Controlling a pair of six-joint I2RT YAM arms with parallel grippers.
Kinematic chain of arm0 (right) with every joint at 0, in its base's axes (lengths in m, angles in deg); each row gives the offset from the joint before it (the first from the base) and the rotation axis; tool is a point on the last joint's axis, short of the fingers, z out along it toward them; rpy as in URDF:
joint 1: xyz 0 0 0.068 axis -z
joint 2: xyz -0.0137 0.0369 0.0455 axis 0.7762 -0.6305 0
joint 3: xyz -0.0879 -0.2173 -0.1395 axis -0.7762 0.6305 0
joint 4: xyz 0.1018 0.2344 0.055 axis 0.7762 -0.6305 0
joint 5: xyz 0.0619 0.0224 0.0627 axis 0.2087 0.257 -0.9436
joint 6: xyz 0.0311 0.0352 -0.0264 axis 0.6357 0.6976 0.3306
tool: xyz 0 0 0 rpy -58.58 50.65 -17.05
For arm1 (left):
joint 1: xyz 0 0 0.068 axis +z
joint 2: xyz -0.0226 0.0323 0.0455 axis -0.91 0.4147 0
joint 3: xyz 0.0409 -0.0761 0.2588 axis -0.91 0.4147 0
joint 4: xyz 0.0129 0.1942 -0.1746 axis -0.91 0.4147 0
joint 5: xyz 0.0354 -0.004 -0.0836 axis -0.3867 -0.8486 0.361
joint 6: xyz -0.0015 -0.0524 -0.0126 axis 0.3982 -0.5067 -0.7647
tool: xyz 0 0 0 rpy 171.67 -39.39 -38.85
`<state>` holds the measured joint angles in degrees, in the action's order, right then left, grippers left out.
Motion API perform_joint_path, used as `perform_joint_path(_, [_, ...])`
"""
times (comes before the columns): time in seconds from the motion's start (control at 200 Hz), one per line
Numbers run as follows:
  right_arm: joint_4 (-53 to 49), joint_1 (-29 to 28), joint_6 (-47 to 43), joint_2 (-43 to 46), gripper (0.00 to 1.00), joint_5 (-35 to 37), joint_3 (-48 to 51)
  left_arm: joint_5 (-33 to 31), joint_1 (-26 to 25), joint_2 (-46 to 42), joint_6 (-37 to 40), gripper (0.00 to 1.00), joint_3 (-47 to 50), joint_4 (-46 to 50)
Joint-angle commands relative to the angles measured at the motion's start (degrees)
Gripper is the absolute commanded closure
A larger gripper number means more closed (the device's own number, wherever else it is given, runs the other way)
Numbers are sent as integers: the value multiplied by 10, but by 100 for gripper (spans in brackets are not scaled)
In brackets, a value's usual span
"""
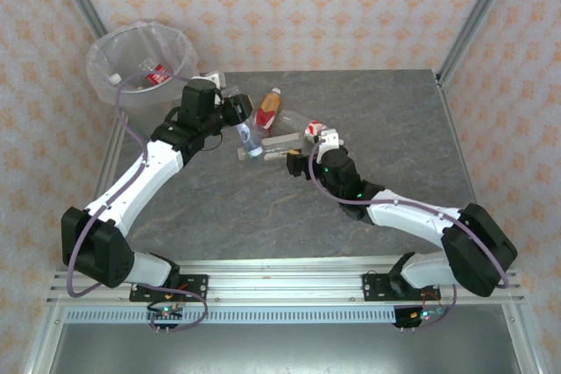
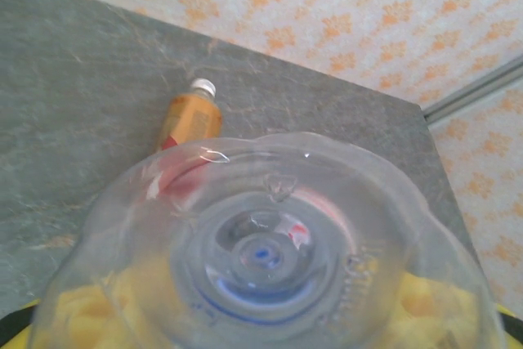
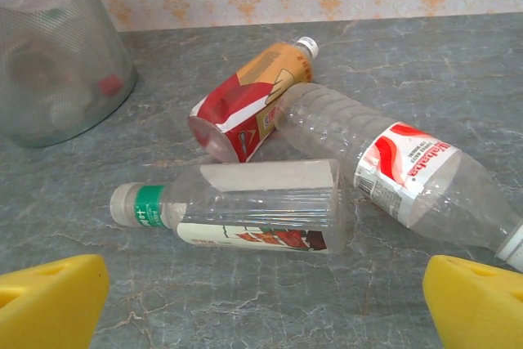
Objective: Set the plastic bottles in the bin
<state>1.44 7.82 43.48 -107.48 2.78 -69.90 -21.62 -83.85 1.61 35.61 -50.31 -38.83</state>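
Left gripper was clamped on a clear bottle; in the left wrist view its base sat right against the lens, with yellow pads showing through the plastic on both sides and a blue spot at centre; top view had that bottle angled down from the gripper, between the bin and the loose bottles; couldn't tell whether it was touching the bench.

Right gripper was released, yellow pads spread wide at the bottom corners of its wrist view, nothing between them; top view put it low over the bench, just beside the pile.

Three bottles lay on their sides ahead of it:
- green-cap bottle nearest, flattened, cap pointing left
- orange bottle behind it, white cap pointing away toward the wall, red on the label's lower end
- red-white bottle to the right, clear and ribbed, its base touching the orange one

Bin stood at the far left corner of the bench, bag-lined; one red-label bottle was already inside it; bin wall also showed at upper left in the right wrist view, well apart from the three bottles.
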Motion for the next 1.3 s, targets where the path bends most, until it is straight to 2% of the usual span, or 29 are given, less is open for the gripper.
perform_joint_path(0.0, [-13, -3, 12, -10, 1, 23, -14, -55, 14, -9, 38, 51, -47, 43])
perform_joint_path(0.165, [3, -3, 5, -10, 1, 5, -11, -86, 40, 8, 46, 51, -95, 63])
perform_joint_path(0.44, [-5, -3, 5, -10, 1, -6, -19, -99, 84, 54, 59, 51, -194, 78])
perform_joint_path(0.716, [-10, -3, 5, -6, 1, -40, -32, -117, 98, 108, 93, 51, -312, 95])
perform_joint_path(1.116, [-21, -3, -3, -7, 1, -50, -40, -245, 113, 186, 203, 50, -499, 135])
perform_joint_path(1.291, [-24, -3, 6, -4, 1, -33, -37, -266, 138, 221, 219, 50, -551, 137])
